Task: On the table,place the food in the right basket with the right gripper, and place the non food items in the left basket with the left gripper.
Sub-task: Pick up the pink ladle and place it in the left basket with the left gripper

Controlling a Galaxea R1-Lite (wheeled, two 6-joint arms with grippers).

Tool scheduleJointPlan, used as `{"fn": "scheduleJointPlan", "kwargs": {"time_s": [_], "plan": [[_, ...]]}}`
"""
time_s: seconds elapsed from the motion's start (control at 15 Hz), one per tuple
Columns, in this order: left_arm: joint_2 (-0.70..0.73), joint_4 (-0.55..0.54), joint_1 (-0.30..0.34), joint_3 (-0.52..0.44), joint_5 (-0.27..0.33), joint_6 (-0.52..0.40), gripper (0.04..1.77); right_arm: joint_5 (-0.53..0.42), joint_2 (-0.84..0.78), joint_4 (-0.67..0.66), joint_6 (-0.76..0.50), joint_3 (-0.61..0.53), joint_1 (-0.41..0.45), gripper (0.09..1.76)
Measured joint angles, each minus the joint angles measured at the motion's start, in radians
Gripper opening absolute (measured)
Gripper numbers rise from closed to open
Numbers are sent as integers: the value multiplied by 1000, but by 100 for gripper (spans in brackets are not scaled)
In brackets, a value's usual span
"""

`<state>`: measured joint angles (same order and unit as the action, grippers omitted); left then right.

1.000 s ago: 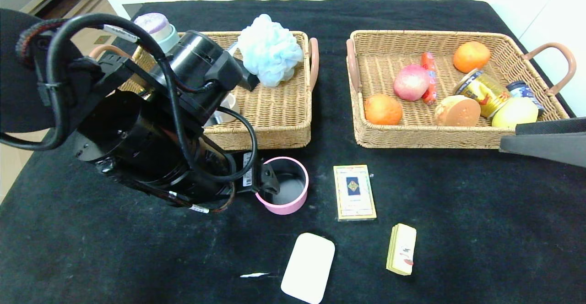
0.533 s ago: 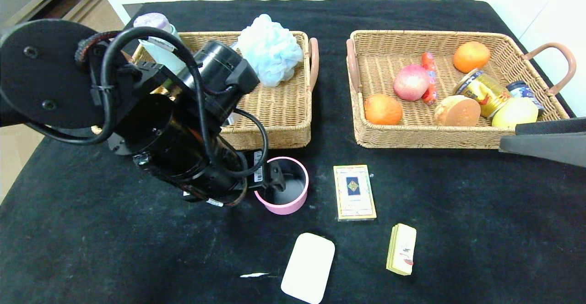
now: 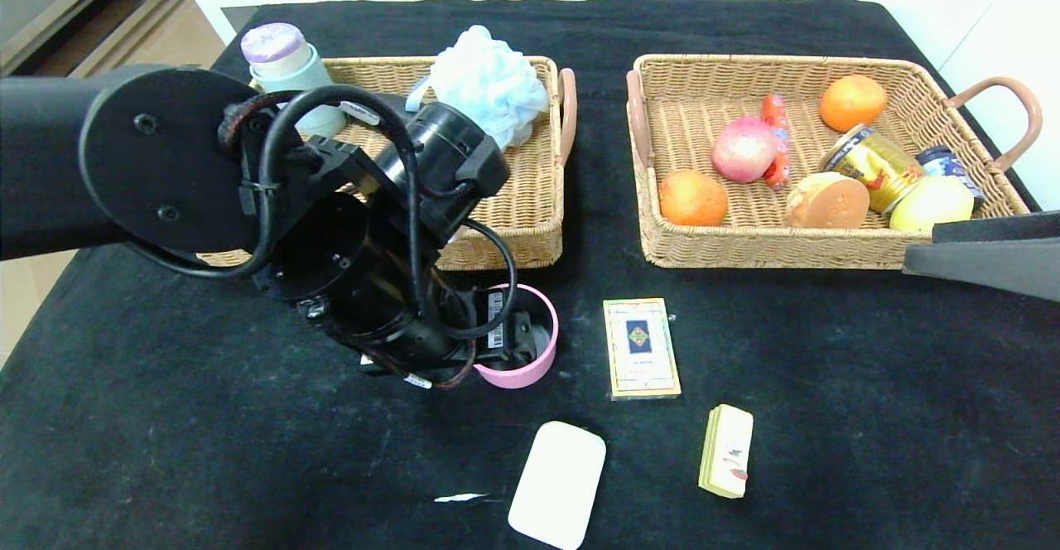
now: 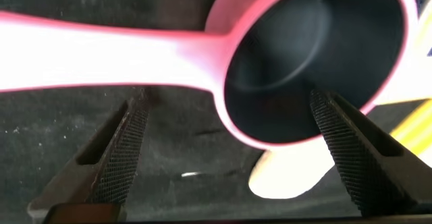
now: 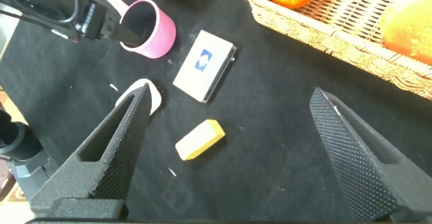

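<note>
Left hand (image 4: 226, 146) is dropping lower over the pink saucepan with dark inside (image 3: 520, 343), fingers spread and straddling its bowl on the black-draped surface (image 3: 828, 368); grasp likely imminent. Right hand (image 5: 229, 150), also spread, is hovering idle.

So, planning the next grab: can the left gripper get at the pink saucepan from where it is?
Probably yes. The left gripper is open just above the pink saucepan, one finger on each side of the spot where handle meets bowl, and nothing lies between them.

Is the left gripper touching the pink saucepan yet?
Apart. The left wrist view shows the open left gripper straddling the pink saucepan, dark gaps beside both fingers.
</note>
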<state>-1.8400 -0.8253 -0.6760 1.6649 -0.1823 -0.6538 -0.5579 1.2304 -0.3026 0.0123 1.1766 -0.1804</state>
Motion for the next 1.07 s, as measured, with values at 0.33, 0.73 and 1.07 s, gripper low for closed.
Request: {"fn": "scheduleJointPlan", "kwargs": {"time_s": [0.33, 0.73, 1.07], "plan": [[-27, -54, -5, 37, -32, 1, 172, 0, -2, 0, 0, 1, 2, 171], [-57, -87, -21, 71, -81, 6, 172, 0, -4, 1, 1, 1, 4, 171], [-70, -87, -22, 79, -88, 7, 172, -1, -5, 1, 1, 1, 4, 171]]}}
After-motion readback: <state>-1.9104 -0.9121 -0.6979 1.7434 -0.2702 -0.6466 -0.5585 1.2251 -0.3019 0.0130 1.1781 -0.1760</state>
